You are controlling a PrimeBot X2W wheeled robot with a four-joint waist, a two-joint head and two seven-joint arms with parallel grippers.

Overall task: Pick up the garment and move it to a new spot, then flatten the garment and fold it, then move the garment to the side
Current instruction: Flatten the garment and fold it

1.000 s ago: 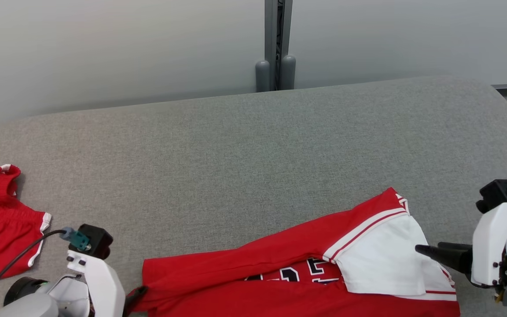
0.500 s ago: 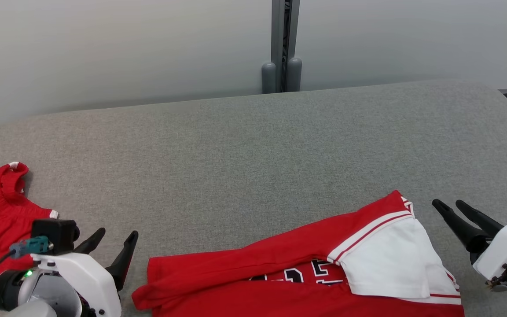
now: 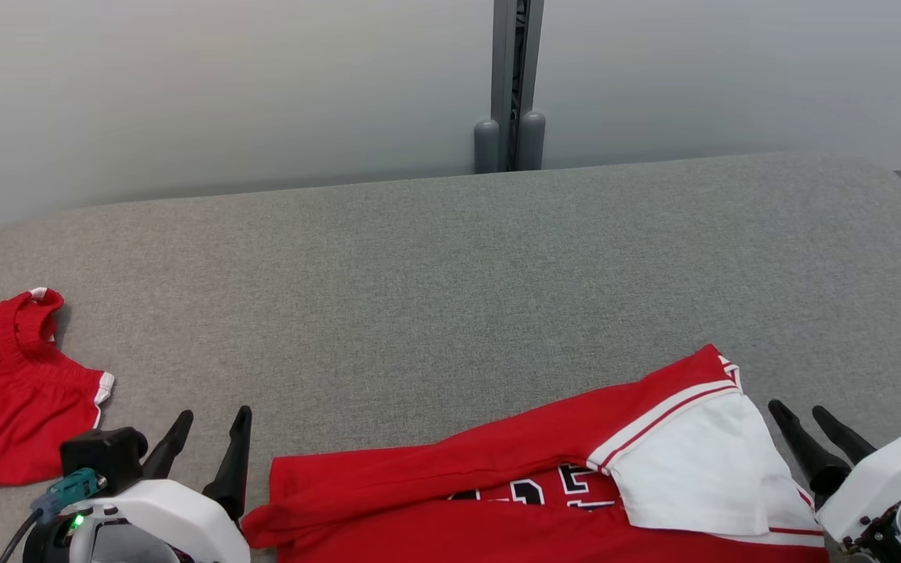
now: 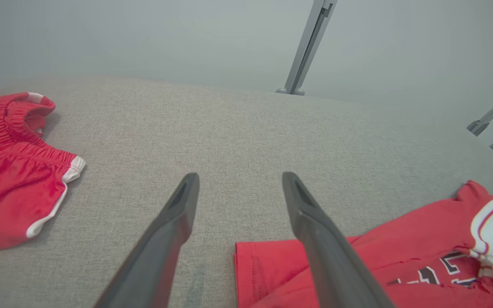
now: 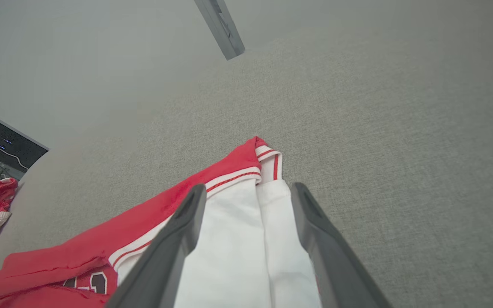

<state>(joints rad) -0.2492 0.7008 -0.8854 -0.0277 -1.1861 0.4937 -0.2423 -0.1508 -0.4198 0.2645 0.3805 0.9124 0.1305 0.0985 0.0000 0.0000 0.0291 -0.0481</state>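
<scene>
- Both grippers are now pointing forward over the grey bench, having swung out of the sideways poses of a second ago. The view itself is also sitting a touch differently, so the small shift of the background is not the things moving.
- At the far left, red shorts are lying crumpled, well apart from the work.
- Just right of them, the left gripper is hovering with its fingers spread wide and holding nothing. Its tips are sitting over bare fabric just beside the left edge of the jersey.
- From centre to right, the jersey is lying at the near edge of the bench, its red body partly doubled over itself and a white panel turned up on the right.
- The jersey is looking light, limp and a little slick, so it is likely to sag and slide when lifted. Pinching a doubled hem or corner at each end is probably offering the surest hold.
- At the far right, the right gripper is moving back toward the near edge with its fingers equally wide and empty, close by the white panel's outer edge.
</scene>
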